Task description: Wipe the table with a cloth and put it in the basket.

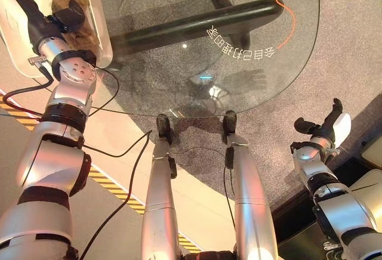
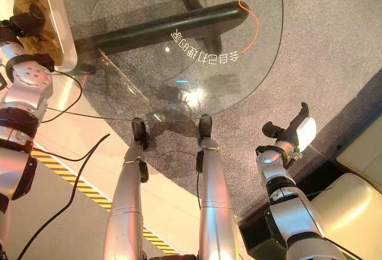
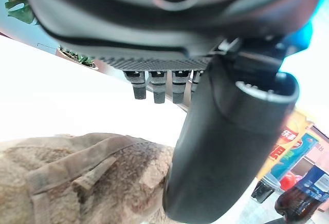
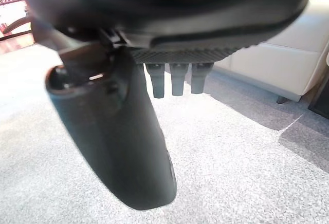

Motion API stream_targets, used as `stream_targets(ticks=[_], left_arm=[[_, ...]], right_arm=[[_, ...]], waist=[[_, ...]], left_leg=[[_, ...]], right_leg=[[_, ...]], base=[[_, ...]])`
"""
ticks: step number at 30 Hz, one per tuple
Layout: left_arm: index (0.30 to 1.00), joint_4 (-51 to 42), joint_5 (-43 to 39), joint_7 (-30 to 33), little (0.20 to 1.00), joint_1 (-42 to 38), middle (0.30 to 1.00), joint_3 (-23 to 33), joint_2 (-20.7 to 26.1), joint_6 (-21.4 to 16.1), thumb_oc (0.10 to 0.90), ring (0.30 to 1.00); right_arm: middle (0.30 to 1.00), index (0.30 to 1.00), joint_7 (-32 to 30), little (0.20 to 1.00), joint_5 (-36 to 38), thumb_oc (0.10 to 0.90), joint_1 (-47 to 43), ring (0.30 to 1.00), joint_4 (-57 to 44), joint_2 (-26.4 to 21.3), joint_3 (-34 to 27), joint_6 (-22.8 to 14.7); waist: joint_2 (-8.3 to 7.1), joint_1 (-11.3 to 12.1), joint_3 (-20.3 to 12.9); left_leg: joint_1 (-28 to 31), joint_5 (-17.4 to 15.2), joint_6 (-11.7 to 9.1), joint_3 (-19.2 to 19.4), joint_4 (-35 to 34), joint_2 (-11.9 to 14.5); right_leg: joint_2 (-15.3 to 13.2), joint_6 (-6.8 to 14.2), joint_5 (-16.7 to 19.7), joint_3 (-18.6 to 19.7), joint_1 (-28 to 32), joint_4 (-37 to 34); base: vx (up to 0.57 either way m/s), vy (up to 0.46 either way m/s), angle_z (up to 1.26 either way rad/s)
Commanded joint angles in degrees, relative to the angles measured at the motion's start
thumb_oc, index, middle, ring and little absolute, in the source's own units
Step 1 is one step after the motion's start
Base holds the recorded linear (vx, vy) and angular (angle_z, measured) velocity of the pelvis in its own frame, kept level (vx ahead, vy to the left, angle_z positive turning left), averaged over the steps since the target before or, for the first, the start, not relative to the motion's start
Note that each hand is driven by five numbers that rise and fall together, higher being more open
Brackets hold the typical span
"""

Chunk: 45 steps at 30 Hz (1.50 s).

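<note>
The left hand (image 3: pixel 226 147), fingers straight, is held just over the brown cloth (image 3: pixel 77 178) lying in the white basket (image 1: pixel 98 27). Soft, light fleece; a raised fold could be pinched. The right hand (image 1: pixel 325 130), relaxed, hangs beside the glass table (image 1: pixel 250 45).

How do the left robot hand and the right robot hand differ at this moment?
The left robot hand reaches over the white basket, just above the brown cloth; the right robot hand hangs over grey carpet, away from the glass table. Both hold nothing, fingers relaxed.
</note>
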Motion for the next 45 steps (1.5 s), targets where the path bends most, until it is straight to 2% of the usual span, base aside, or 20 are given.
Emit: stream_targets(ticks=[1, 8, 14, 20, 22, 23, 26, 27, 29, 31, 32, 34, 35, 36, 37, 39, 40, 45], left_arm=[[0.9, -0.1, 0.2, 4.4, 0.9, -4.7, 0.9, 4.5, 5.9, -1.6, 0.8, 0.9], [0.9, -1.4, -1.4, 4.4, 0.9, -3.9, 0.9, 4.8, 5.7, -1.7, 0.8, 0.9], [0.9, -4.6, -2.1, 4.5, 0.9, -1.3, 0.9, 6.6, 5.6, -6.0, 0.8, 0.9], [0.9, -9.9, -4.6, 4.1, 0.9, 5.1, 0.9, 11.1, 6.8, -11.7, 0.8, 0.9], [0.9, -10.5, -5.3, 3.4, 0.9, 6.1, 0.9, 11.9, 7.2, -12.2, 0.8, 0.9], [0.9, -11.1, -5.0, 1.9, 0.9, 7.7, 0.9, 12.8, 7.8, -12.5, 0.8, 0.9], [0.9, -12.0, -6.3, -0.7, 0.9, 10.1, 0.9, 14.5, 8.6, -13.2, 0.8, 0.9], [0.9, -12.4, -7.0, -3.4, 0.9, 12.4, 0.9, 16.1, 9.1, -13.1, 0.8, 0.9], [0.9, -12.5, -8.0, -7.2, 0.9, 17.1, 0.9, 18.4, 9.1, -12.3, 0.8, 0.9], [0.9, -12.6, -10.9, -13.0, 0.9, 24.0, 0.9, 21.5, 7.9, -11.1, 0.8, 0.9], [0.9, -12.7, -11.0, -13.2, 0.9, 24.4, 0.9, 21.7, 7.9, -11.1, 0.8, 0.9], [0.9, -12.7, -12.3, -17.9, 0.9, 31.8, 0.9, 24.7, 5.6, -10.2, 0.8, 0.9], [0.9, -12.9, -12.3, -18.0, 0.9, 32.4, 0.9, 25.0, 5.5, -10.2, 0.8, 0.9], [0.9, -12.8, -12.1, -19.3, 0.9, 34.8, 0.9, 25.8, 4.4, -10.2, 0.8, 0.9], [0.9, -12.5, -12.9, -23.0, 0.9, 40.9, 0.9, 28.4, 1.4, -8.7, 0.8, 0.9], [0.9, -11.2, -13.3, -26.1, 0.9, 45.5, 0.9, 29.9, -1.0, -7.1, 0.8, 0.9], [0.9, -9.2, -13.5, -28.7, 0.9, 47.8, 0.9, 30.4, -2.6, -5.0, 0.8, 0.9], [0.9, -1.2, -10.3, -31.7, 0.9, 54.4, 0.9, 30.8, -6.0, -3.1, 0.8, 0.9]], right_arm=[[0.9, 0.9, -3.4, 0.9, -0.7, 0.8, 2.4, 0.9, -0.5, -2.4, -0.5, -1.1], [0.9, 0.9, -3.3, 0.9, -1.0, 0.8, 3.1, 0.9, -0.6, -2.0, -1.0, -1.3], [0.9, 0.9, -3.5, 0.9, -1.8, 0.8, 4.7, 0.9, -0.9, -1.0, -1.3, -1.0], [0.9, 0.9, -2.5, 0.9, -3.0, 0.8, 7.8, 0.9, -0.3, -0.6, -3.4, -1.3], [0.9, 0.9, -2.0, 0.9, -2.9, 0.8, 8.0, 0.9, -0.2, -0.5, -3.9, -1.1], [0.9, 0.9, -0.7, 0.9, -2.5, 0.8, 8.8, 0.9, 0.4, -0.5, -4.8, -1.1], [0.9, 0.9, 1.0, 0.9, -2.4, 0.8, 10.3, 0.9, 0.8, -0.3, -6.2, -1.0], [0.9, 0.9, 2.5, 0.9, -2.1, 0.8, 11.8, 0.9, 1.0, 0.0, -7.0, -1.0], [0.9, 0.9, 4.6, 0.9, -1.8, 0.8, 14.1, 0.9, 1.3, 0.1, -7.9, -0.2], [0.9, 0.9, 5.0, 0.9, -5.5, 0.8, 17.2, 0.9, 1.2, 0.6, -8.2, 1.0], [0.9, 0.9, 4.9, 0.9, -5.6, 0.8, 17.3, 0.9, 1.2, 0.5, -8.1, 1.0], [0.9, 0.9, 6.3, 0.9, -6.3, 0.8, 20.4, 0.9, 1.1, 1.3, -8.5, 2.3], [0.9, 0.9, 6.3, 0.9, -6.3, 0.8, 20.7, 0.9, 1.0, 1.2, -8.4, 2.4], [0.9, 0.9, 7.7, 0.9, -6.2, 0.8, 21.8, 0.9, 1.3, 1.7, -8.8, 2.9], [0.9, 0.9, 12.0, 0.9, -6.3, 0.8, 24.4, 0.9, 2.2, 2.3, -9.9, 4.1], [0.9, 0.9, 16.4, 0.9, -6.1, 0.8, 26.4, 0.9, 3.3, 2.9, -10.4, 5.7], [0.9, 0.9, 18.8, 0.9, -6.3, 0.8, 27.5, 0.9, 4.1, 3.2, -10.8, 6.8], [0.9, 0.9, 27.3, 0.9, -8.1, 0.8, 30.6, 0.9, 8.0, 3.7, -11.2, 11.3]], waist=[[-0.05, 1.0, -1.6], [0.1, 1.1, -1.6], [0.6, 1.2, -1.6], [2.19, 1.8, -1.6], [2.36, 2.0, -1.6], [2.59, 2.1, -1.6], [2.77, 2.4, -1.6], [2.81, 2.5, -1.8], [2.88, 3.1, -4.3], [2.96, 3.7, -7.1], [3.03, 3.6, -7.2], [2.96, 4.6, -10.1], [3.05, 4.5, -10.1], [3.01, 4.8, -11.1], [3.03, 5.4, -13.6], [2.99, 5.8, -15.6], [2.87, 6.1, -16.9], [2.17, 6.9, -21.5]], left_leg=[[1.0, -5.8, 5.5, 3.8, 4.2, -5.1], [1.8, -5.3, 5.6, 3.8, 3.5, -5.1], [5.2, -4.3, 5.6, 3.6, 1.3, -5.2], [14.6, -1.6, 4.7, 4.1, -6.3, -5.7], [16.0, -0.6, 4.4, 4.2, -7.9, -5.6], [19.5, -0.7, 4.1, 4.5, -9.7, -5.7], [23.8, -0.4, 3.8, 4.6, -12.0, -5.7], [27.8, -0.2, 3.6, 4.9, -14.1, -5.7], [31.0, 0.4, 3.5, 4.7, -16.7, -5.9], [35.2, 0.5, 3.5, 4.4, -19.3, -6.2], [35.4, 0.6, 3.5, 4.4, -19.5, -6.2], [38.8, 0.9, 3.4, 4.1, -22.0, -6.3], [39.2, 0.9, 3.4, 4.1, -22.2, -6.3], [40.3, 1.0, 3.4, 4.0, -22.9, -6.3], [43.7, 1.3, 3.3, 3.9, -25.4, -6.3], [46.8, 1.3, 3.3, 3.7, -27.2, -6.2], [48.0, 1.1, 3.2, 3.6, -27.5, -6.2], [52.2, 0.2, 3.4, 2.9, -27.8, -5.8]], right_leg=[[5.6, -1.6, 0.4, -3.6, 3.8, -4.6], [5.8, -1.5, 0.8, -3.4, 4.7, -5.1], [6.1, -0.9, 1.8, -2.9, 7.3, -6.6], [5.3, 0.8, 3.6, -2.6, 15.9, -12.6], [5.0, 1.0, 4.4, -2.7, 17.6, -14.1], [4.4, 1.5, 4.3, -2.9, 21.0, -15.6], [3.7, 2.0, 4.6, -3.2, 25.2, -17.8], [3.0, 2.4, 4.9, -3.6, 29.3, -20.1], [2.5, 2.7, 5.7, -3.7, 32.8, -23.0], [1.9, 3.0, 5.7, -3.8, 37.2, -25.4], [1.9, 3.0, 5.8, -3.8, 37.5, -25.6], [1.2, 3.1, 5.8, -4.4, 41.6, -28.0], [1.2, 3.1, 5.8, -4.4, 42.0, -28.2], [0.9, 3.2, 5.8, -4.6, 43.3, -28.9], [0.7, 3.4, 6.0, -5.5, 47.6, -31.6], [0.5, 3.6, 6.1, -6.2, 51.3, -33.7], [0.4, 3.6, 6.1, -6.6, 52.9, -34.4], [0.4, 3.6, 6.0, -7.8, 58.1, -36.3]], base=[[0.0, 0.0, 0.0], [0.0, -0.005, 0.0], [-0.03, -0.041, 0.01], [-0.05, -0.024, -0.04], [-0.06, -0.033, -0.04], [-0.06, -0.048, -0.04], [-0.03, -0.054, 0.0], [-0.02, -0.072, 0.03], [-0.01, -0.054, 0.1], [0.07, -0.025, 0.07], [0.1, -0.023, -0.05], [0.1, -0.019, -0.03], [0.07, -0.005, 0.04], [0.15, 0.0, 0.06], [0.22, -0.003, 0.11], [0.21, -0.006, 0.08], [0.17, -0.005, 0.16], [0.19, -0.013, 0.19]])
